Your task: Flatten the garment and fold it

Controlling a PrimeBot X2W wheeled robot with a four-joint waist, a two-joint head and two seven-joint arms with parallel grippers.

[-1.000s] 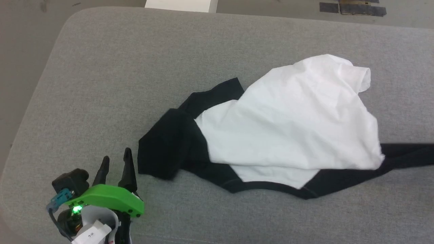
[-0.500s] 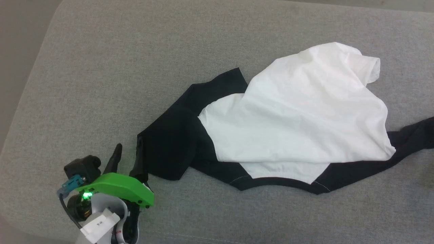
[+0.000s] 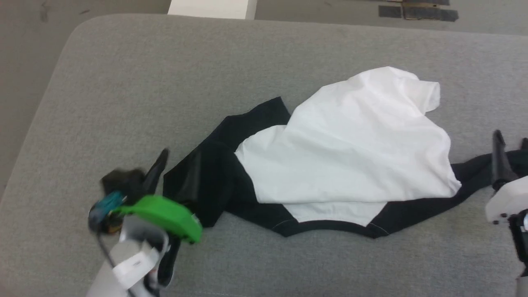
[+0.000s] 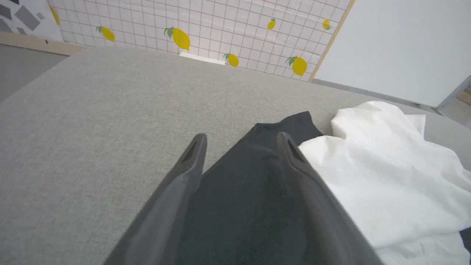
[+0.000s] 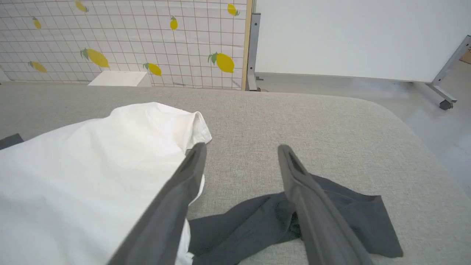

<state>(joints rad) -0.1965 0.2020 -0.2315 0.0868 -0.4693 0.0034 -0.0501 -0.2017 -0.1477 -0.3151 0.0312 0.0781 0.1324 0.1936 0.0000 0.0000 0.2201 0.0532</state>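
The garment (image 3: 350, 140) lies crumpled in the middle of the grey cushion, its white body bunched and a black sleeve trailing off each side. My left gripper (image 3: 180, 159) is open at the lower left. Its fingers are well above the left black sleeve (image 4: 250, 191), which shows between them in the left wrist view, beside the white body (image 4: 386, 176). My right gripper (image 3: 511, 138) stands open at the right edge, well above the right black sleeve (image 5: 342, 217). That sleeve lies slack on the cushion under the fingers. The white body (image 5: 92, 165) is to their left.
The grey cushion (image 3: 123, 82) has rounded corners and drops to the floor at the left and far sides. A white box (image 3: 210, 7) stands beyond the far edge. A lemon-patterned wall (image 5: 110, 36) and a white panel on a wheeled frame (image 5: 445, 103) stand behind.
The right sleeve, earlier stretched off the right edge, now lies slack with my open right gripper in view over it. My left gripper has moved forward and up, over the left sleeve. The camera shifted.
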